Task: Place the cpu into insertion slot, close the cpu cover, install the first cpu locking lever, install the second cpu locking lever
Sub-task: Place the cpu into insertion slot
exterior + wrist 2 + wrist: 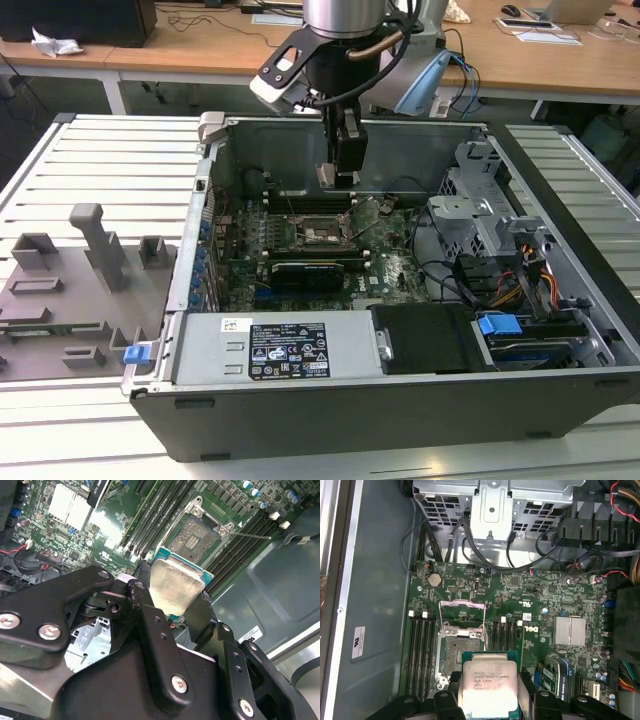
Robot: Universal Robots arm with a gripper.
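Over the open computer case (300, 420) on the slatted metal table (100, 160), the arm reaches down from twelve o'clock in the exterior view. Its claw (338, 176) hangs just above the green circuit board. The claw is pinching the cpu (334, 176) by two opposite edges. In the first wrist view the black fingers (451, 681) press on either side of the cpu (489, 685), whose silver-grey top faces that camera. The second wrist view shows the same grip, with the claw (175, 597) closed on the chip (175, 585), which is held clear of the board.

The insertion slot (320, 232) lies at six o'clock from the claw tip in the exterior view, bare and apart from the chip. Both wrist views show its dark contact field uncovered (197, 535) (457, 652). The cpu cover (463, 604) is swung up off the socket, hinged at the socket edge farthest from the chip. A thin wire lever (252, 535) juts out past one corner of the socket.

From the slot in the exterior view, the long black expansion card (310, 272) is at six o'clock. The metal drive cage (480, 200) is at two o'clock, and a grey fixture tray (70, 290) sits on the table at nine o'clock, outside the case.
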